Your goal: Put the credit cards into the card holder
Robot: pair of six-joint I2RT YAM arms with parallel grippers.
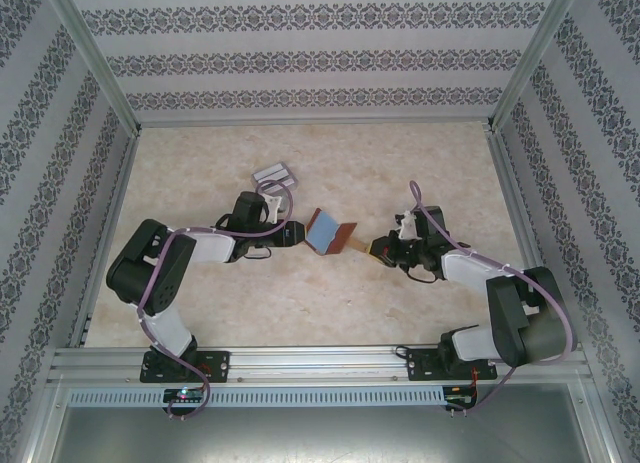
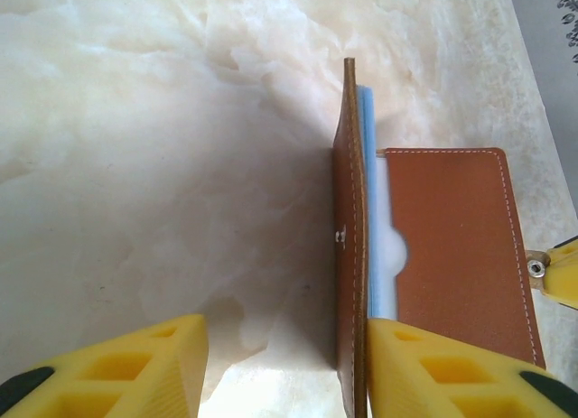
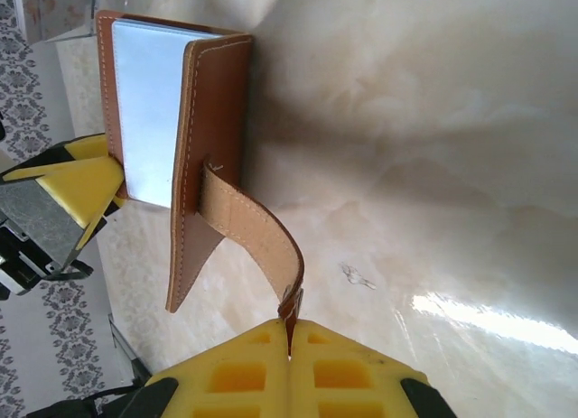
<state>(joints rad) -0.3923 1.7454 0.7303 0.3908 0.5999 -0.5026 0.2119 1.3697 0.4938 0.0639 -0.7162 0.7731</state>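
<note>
The brown card holder (image 1: 331, 233) lies open mid-table, its pale blue inside (image 3: 149, 111) showing. One flap (image 2: 348, 255) stands on edge between my left gripper's (image 2: 284, 332) yellow fingers, close against the right finger (image 2: 452, 368), with a wide gap to the other finger. The left gripper is open. My right gripper (image 3: 289, 332) is shut on the end of the holder's clasp tab (image 3: 257, 233), which curves up from the outer flap. The credit cards (image 1: 272, 173), a small pale stack, lie on the table behind the left arm, apart from both grippers.
Patterned walls and metal frame rails enclose the marble-look table (image 1: 330, 163) on three sides. The right gripper's yellow tip (image 2: 555, 269) shows past the holder in the left wrist view, and the left gripper's finger (image 3: 72, 179) appears beside the holder in the right wrist view.
</note>
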